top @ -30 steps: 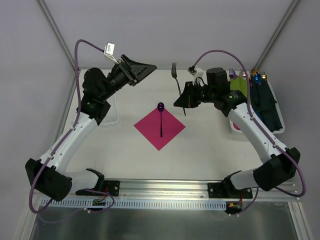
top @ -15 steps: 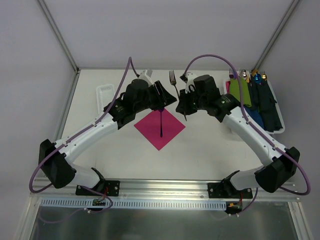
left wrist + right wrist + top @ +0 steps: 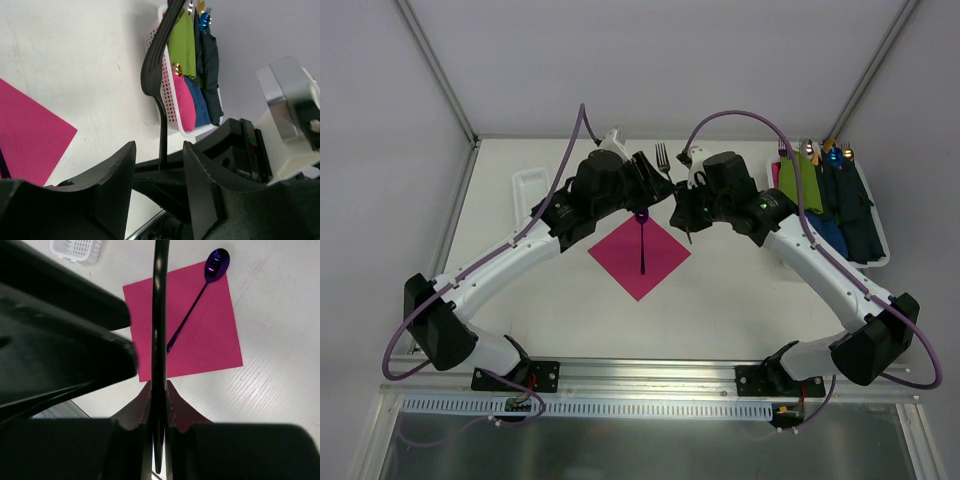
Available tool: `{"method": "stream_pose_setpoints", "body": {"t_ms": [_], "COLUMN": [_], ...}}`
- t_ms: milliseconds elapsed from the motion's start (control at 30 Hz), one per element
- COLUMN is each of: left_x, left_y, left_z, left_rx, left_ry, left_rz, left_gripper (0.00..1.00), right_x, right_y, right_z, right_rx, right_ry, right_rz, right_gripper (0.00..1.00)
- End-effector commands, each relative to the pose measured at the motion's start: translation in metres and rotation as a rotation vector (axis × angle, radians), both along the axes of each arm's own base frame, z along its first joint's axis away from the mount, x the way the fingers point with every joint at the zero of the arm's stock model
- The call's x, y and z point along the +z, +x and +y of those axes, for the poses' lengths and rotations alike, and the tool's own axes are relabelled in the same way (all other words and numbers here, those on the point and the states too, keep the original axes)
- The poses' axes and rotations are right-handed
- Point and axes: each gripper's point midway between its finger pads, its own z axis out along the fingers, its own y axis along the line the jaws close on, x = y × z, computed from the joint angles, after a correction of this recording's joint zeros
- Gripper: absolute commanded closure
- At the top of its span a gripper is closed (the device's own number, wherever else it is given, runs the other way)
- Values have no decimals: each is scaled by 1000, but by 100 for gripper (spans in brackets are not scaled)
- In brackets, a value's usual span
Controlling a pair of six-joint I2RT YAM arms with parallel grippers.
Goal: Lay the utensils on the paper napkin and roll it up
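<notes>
While both arms meet over the far corner of the thin square magenta-pink paper napkin (image 3: 662, 257), I see the right gripper (image 3: 684, 213) clamped tight on the handle of the slim dark four-tined fork (image 3: 664, 155), which is held off the white table (image 3: 720, 300) with its tines pointing to the far side. In the right wrist view the two fingers (image 3: 142, 407) pinch the fork (image 3: 160, 315) low on its handle, and the shaft runs straight up the frame. The left gripper (image 3: 655, 190) sits just beside the right one. In the left wrist view its jaws stand partly apart, one on each side of the fork's handle (image 3: 162, 132), with a gap showing on both sides, so I can't call it a grip. The slim glossy dark-purple spoon (image 3: 642, 242) lies flat on the napkin, bowl at the far corner, handle running toward the near corner along the diagonal. The right wrist view shows the same spoon (image 3: 192, 310) on the napkin (image 3: 210, 340). At the right edge a white perforated basket (image 3: 169, 97) holds a green rolled bundle (image 3: 798, 180) plus blue and dark navy ones. A small white tray (image 3: 530, 181) sits far left, well apart from the napkin.
</notes>
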Motion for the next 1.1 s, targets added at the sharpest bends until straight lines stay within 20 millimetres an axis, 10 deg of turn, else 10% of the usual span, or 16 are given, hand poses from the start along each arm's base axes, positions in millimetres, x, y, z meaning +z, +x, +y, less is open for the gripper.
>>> {"method": "stream_pose_setpoints", "body": {"t_ms": [0,233,433,567,633,700,767,1067], "left_x": [11,14,3,4,5,5,5,21], "left_y": [5,14,13,11,7,9,6,-15], "left_z": [-7,-12,-13,-5,-1,5,13,24], "left_rx": [1,33,46,60,38,24,1,-209], "left_ry": [-10,-12,-27,-28,-38,-48,-72,-213], "left_rz": [-18,1,51,37,20,18,6,-124], "left_gripper": [57,64,100,100,100,100,100,100], "right_x": [29,32,31,30,33,37,44,76], "right_y": [-2,-10,-12,-22,-26,-38,-44,-48], "right_z": [7,13,15,21,22,28,28,17], "right_rx": [20,62,73,121,147,209,246,400], "right_ry": [54,63,74,105,134,190,253,507], "right_rz": [-67,-53,-40,-9,2,44,95,229], "right_gripper": [100,100,100,100,91,51,34,31]}}
